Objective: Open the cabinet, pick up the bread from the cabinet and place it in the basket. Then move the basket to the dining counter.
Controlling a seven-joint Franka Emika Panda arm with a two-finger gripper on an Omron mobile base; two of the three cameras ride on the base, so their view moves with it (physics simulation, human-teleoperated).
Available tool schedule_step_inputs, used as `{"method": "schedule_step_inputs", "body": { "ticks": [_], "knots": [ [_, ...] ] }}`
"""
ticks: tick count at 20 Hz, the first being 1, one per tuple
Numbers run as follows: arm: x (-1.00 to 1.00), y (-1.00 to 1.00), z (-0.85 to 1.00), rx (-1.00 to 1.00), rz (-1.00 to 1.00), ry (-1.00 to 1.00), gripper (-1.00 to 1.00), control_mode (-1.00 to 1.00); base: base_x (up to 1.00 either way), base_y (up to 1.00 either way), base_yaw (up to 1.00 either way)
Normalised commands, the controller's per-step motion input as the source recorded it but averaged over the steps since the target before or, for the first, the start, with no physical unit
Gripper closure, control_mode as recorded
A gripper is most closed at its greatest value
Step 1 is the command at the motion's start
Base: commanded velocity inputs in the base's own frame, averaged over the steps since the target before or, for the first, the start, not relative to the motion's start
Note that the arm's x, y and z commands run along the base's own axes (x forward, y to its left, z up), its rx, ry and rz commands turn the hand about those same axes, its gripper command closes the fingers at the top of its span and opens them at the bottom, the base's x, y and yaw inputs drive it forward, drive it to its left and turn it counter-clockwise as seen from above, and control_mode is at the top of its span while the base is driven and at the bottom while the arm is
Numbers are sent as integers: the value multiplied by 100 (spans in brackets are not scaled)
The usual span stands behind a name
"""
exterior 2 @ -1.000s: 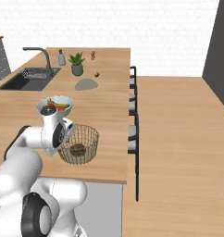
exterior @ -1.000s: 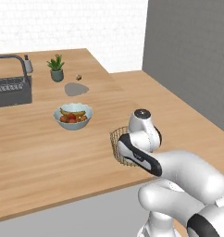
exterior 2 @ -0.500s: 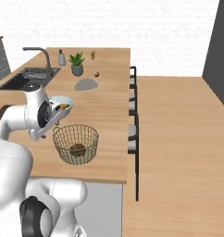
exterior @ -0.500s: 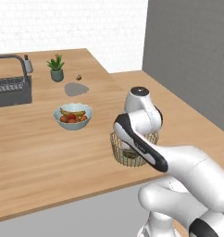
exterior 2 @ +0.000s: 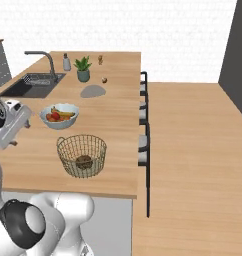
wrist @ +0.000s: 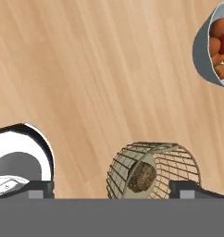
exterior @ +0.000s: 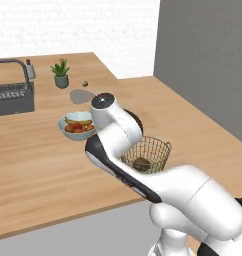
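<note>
The tan-gold wire basket (exterior: 146,154) (exterior 2: 82,155) stands on the broad light-wood dining counter (exterior: 38,165) (exterior 2: 118,120), near its front edge. The dark brown bread (exterior: 141,163) (exterior 2: 83,161) (wrist: 141,177) lies on the basket's pale bottom. My gripper (wrist: 113,190) is open, looking down at the counter from well above, with nothing between its fingers. The basket (wrist: 153,170) appears low in the hand view, between the two widely spread fingertips (wrist: 187,188). My arm (exterior 2: 8,125) is raised to the left of the basket. The cabinet is out of view.
A pale blue fruit bowl (exterior: 75,125) (exterior 2: 59,115) (wrist: 214,44) sits just behind the basket. Further back are a sink with tap (exterior: 10,95) (exterior 2: 34,84), a potted plant (exterior: 61,75) (exterior 2: 83,70) and a small bottle (exterior 2: 66,62). Dark stools (exterior 2: 143,125) line the counter's right side.
My arm has lifted and swung away from over the basket toward the left. The basket with the bread has stayed where it was on the counter.
</note>
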Motion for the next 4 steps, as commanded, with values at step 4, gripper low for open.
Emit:
{"method": "schedule_step_inputs", "body": {
  "ticks": [4],
  "knots": [
    [-4,23,0,-13,15,-1,-100,-100,0,0,0]
  ]
}}
